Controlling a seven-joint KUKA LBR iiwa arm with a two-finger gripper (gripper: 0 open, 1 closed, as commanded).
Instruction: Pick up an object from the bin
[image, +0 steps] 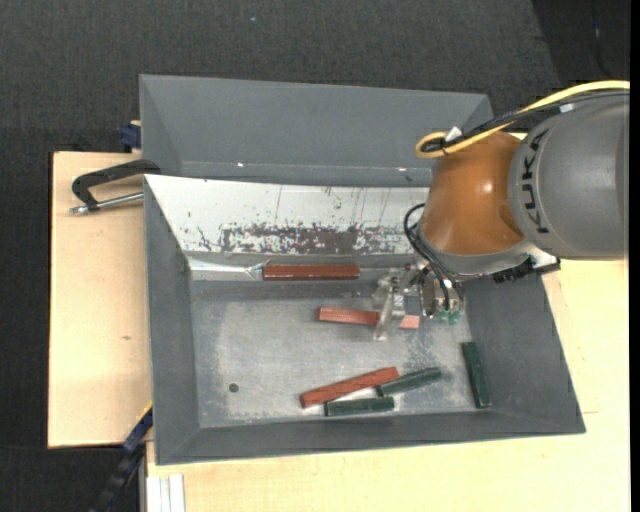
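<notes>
Entry: short red-brown block (348, 317), lying flat at frame centre in the bin (260, 350). Gripper (398, 308) is reaching down at its right end; jaw state impossible to tell. Apparently nothing is being lifted yet; grasp and lift are remaining.

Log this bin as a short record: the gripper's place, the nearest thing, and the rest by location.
bin: grey metal bin
gripper: gripper low over the floor, right of centre
nearest: short red-brown block, flat, just left of the gripper; contact unclear
back wall: long red-brown bar
front: angled red bar, upper green stick and lower green stick close together
right: lone green stick
</notes>
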